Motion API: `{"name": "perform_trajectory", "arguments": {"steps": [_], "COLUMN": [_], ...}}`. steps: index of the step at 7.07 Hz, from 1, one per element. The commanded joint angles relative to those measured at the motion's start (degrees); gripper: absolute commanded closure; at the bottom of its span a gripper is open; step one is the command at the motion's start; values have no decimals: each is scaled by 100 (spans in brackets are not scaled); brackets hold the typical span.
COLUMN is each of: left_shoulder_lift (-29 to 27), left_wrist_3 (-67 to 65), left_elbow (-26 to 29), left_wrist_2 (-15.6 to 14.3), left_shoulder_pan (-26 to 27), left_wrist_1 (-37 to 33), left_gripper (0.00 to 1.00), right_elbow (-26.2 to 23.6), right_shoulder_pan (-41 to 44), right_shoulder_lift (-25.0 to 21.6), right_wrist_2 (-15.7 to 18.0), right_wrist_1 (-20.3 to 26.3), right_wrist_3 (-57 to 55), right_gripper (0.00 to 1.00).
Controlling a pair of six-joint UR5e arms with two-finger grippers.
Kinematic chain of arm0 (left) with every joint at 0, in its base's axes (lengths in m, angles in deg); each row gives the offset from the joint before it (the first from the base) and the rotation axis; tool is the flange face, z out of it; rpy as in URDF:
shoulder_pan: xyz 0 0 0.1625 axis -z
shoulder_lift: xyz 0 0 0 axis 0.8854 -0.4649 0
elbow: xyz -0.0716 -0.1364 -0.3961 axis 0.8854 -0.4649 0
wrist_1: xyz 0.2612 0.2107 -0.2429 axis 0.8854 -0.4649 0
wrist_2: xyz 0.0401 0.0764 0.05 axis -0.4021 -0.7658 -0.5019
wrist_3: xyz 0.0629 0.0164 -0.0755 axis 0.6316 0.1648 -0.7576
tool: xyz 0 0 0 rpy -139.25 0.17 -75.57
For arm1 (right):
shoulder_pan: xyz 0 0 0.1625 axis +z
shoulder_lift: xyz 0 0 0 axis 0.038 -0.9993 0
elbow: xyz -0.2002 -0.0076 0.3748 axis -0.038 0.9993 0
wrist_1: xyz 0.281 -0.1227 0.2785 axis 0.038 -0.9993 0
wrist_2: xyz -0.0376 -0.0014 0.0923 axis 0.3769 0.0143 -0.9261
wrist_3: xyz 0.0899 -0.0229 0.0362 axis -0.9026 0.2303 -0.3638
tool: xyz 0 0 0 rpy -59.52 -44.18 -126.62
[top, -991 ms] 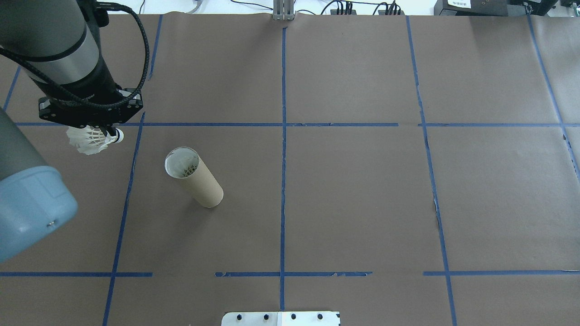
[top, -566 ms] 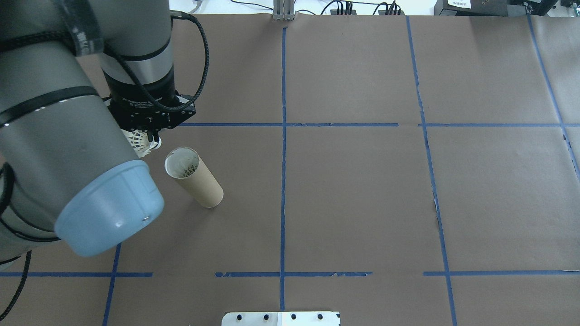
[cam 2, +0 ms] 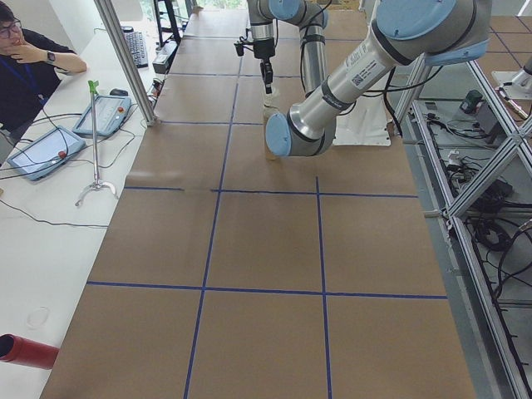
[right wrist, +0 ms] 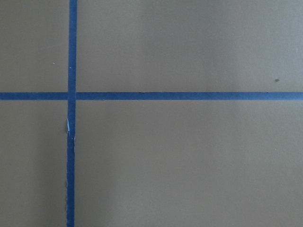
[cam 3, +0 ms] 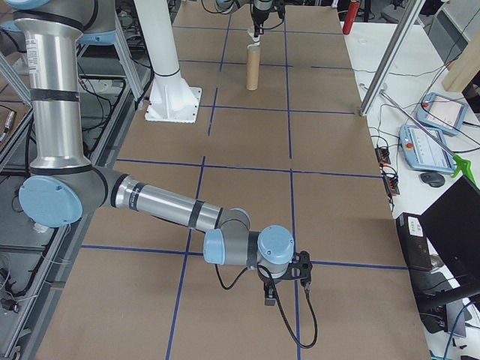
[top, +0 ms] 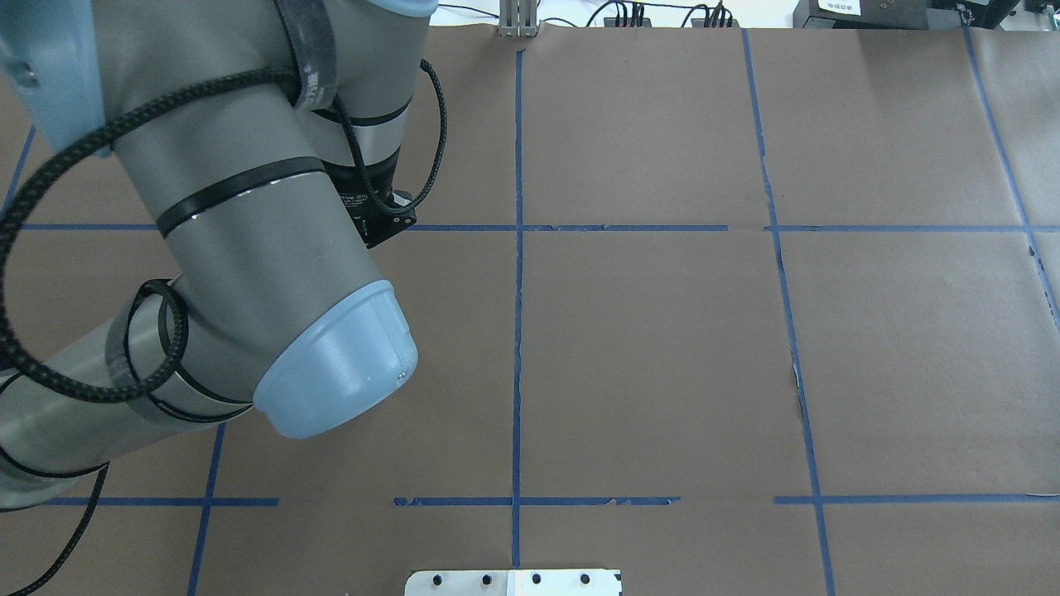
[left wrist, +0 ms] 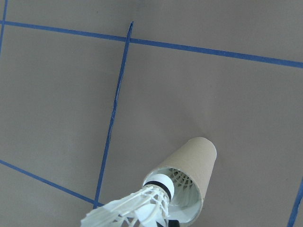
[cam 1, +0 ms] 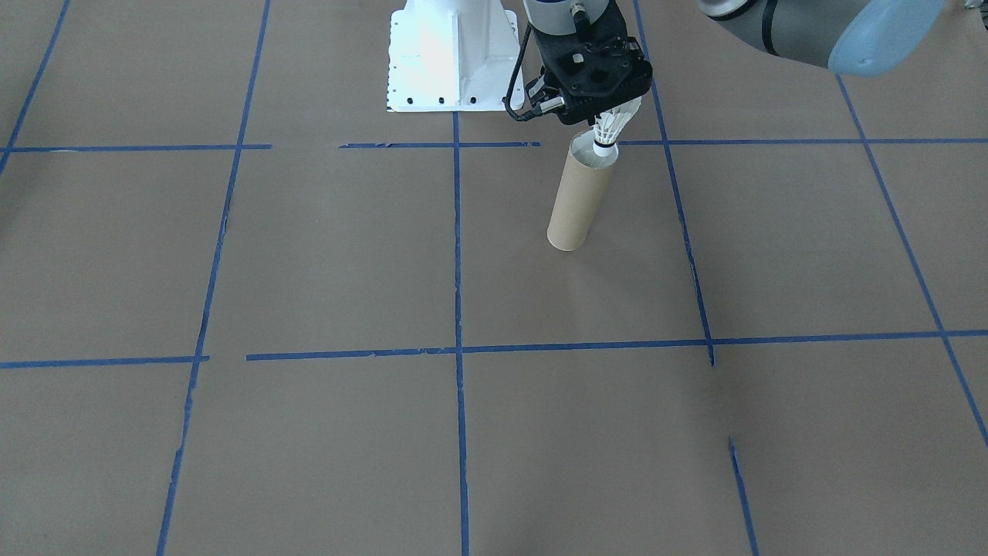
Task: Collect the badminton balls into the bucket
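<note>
1. Left jaws shut tight on the feather end of the small white feather shuttlecock [cam 1: 610, 127] with its round white tip and thin dark band.
2. Left gripper [cam 1: 600, 116], black with two fingers, up above the tall slim brown cardboard tube [cam 1: 579, 194].
3. Shuttlecock pointing tip down, right at the open top of the tube, tip just at the rim in the front view.
4. From the left wrist camera: round tip [left wrist: 158, 182] over the whitish inside of the tube [left wrist: 189, 175], with more white feathers down inside it.
5. Tube standing up on the brown paper table [cam 1: 309, 255] with blue tape lines [cam 1: 457, 255], near the white metal robot base [cam 1: 448, 54].
6. In the overhead view, tube and shuttlecock hidden under the big grey left arm [top: 248, 248].
7. Right gripper [cam 3: 283, 289] high over the paper, far from the tube; cannot tell if its jaws are open or shut.
8. Right wrist camera: only brown paper and crossing blue tape.
9. A person [cam 2: 29, 66] sitting at the side table.
</note>
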Motion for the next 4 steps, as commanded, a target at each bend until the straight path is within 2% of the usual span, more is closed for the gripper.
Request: {"name": "perform_trajectory", "arguments": {"steps": [1, 3, 4], "left_shoulder_lift": [83, 206, 215], "left_wrist_3": [53, 71, 71], "left_elbow": [59, 41, 50], "left_wrist_2": [-1, 8, 8], "left_shoulder_pan": [-99, -99, -99], "left_wrist_1": [-22, -48, -144], "left_gripper": [100, 100, 82], "right_elbow": [0, 0, 0], "right_shoulder_pan": [0, 0, 0], "right_shoulder_lift": [0, 0, 0], "right_wrist_2": [0, 0, 0], "right_wrist_1": [0, 0, 0], "right_wrist_3": [0, 0, 0], "right_gripper": [0, 0, 0]}}
